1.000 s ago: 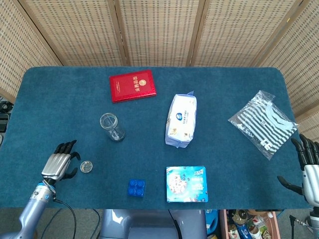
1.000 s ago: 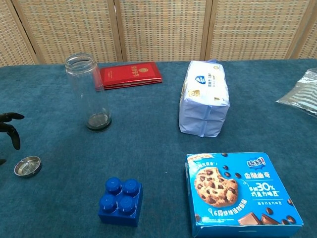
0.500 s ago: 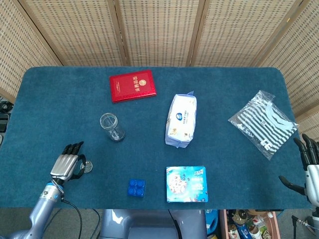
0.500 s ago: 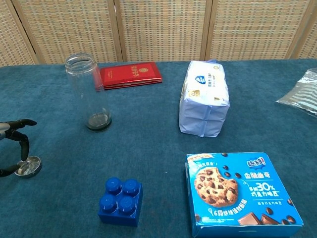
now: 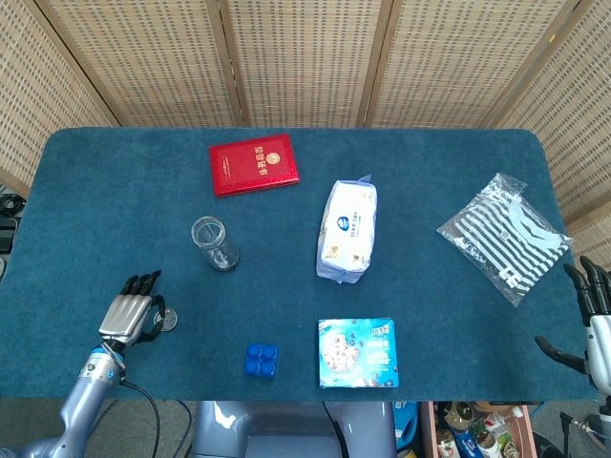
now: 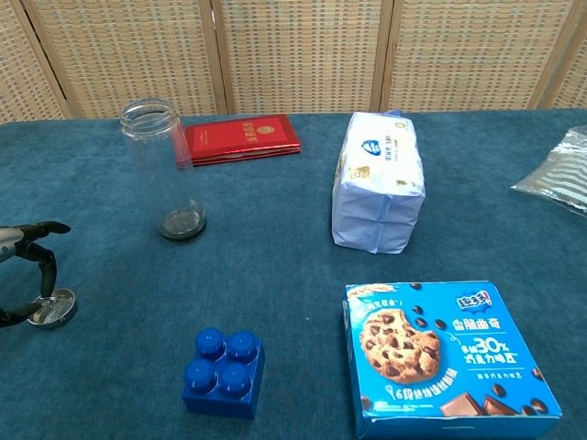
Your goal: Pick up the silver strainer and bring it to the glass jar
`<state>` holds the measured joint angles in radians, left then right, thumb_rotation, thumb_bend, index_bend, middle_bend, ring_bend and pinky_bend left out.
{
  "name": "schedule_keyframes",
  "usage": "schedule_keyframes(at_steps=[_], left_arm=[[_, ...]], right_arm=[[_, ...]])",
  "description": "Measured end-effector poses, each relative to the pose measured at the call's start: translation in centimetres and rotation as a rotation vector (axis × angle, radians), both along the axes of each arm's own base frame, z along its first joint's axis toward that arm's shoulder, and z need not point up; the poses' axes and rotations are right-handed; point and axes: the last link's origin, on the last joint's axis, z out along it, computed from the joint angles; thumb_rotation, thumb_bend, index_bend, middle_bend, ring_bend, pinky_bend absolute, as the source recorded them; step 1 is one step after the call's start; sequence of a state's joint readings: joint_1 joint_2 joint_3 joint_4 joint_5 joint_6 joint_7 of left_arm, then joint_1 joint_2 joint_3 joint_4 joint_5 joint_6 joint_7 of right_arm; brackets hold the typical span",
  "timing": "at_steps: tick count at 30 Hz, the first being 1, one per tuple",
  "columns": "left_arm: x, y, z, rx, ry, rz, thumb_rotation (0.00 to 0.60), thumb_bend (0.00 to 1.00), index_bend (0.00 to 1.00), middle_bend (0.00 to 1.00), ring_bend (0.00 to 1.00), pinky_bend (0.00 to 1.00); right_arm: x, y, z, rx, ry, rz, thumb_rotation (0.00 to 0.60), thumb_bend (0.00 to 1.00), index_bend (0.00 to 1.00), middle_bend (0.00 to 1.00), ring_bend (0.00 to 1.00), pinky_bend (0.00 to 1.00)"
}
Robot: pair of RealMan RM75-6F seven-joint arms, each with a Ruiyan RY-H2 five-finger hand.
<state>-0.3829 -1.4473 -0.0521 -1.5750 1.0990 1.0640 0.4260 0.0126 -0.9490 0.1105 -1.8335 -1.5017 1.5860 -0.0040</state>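
Left hand (image 5: 134, 316) had its dark fingertips (image 6: 44, 268) on the rim of the small round silver mesh strainer (image 6: 51, 308), which lay flat on the napped blue cloth; whether it was grasped, I could not tell. The clear cylindrical glass jar (image 6: 163, 170) stood upright, ahead and right of that hand. Since half a second earlier little differed; right hand (image 5: 592, 324) hung open at the right table edge.

left robot hand (image 5: 132, 316) over silver strainer (image 5: 168, 320), glass jar (image 5: 214, 242)

Deep teal, felt-like tabletop (image 5: 115, 181) with rounded corners, evenly lit with soft shadows. Behind it, folding screen (image 5: 305, 57) of woven cane panels in light wooden frames, spanning the whole back.
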Motion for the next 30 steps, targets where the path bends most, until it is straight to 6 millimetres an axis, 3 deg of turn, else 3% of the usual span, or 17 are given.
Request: schedule_keyframes(at_steps=[22, 30], left_arm=[[-0.1, 0.3, 0.3, 0.015, -0.015, -0.004, 0.6, 0.48, 0.59, 0.0, 0.0, 0.0], [1.5, 0.7, 2.5, 0.067, -0.041, -0.055, 0.6, 0.48, 0.59, 0.0, 0.0, 0.0]], right_arm=[[-0.1, -0.1, 0.0, 0.006, -0.009, -0.004, 0.6, 0.0, 0.04, 0.0, 0.0, 0.0], [-0.1, -0.1, 0.1, 0.008, -0.016, -0.005, 0.6, 0.0, 0.04, 0.0, 0.0, 0.0]])
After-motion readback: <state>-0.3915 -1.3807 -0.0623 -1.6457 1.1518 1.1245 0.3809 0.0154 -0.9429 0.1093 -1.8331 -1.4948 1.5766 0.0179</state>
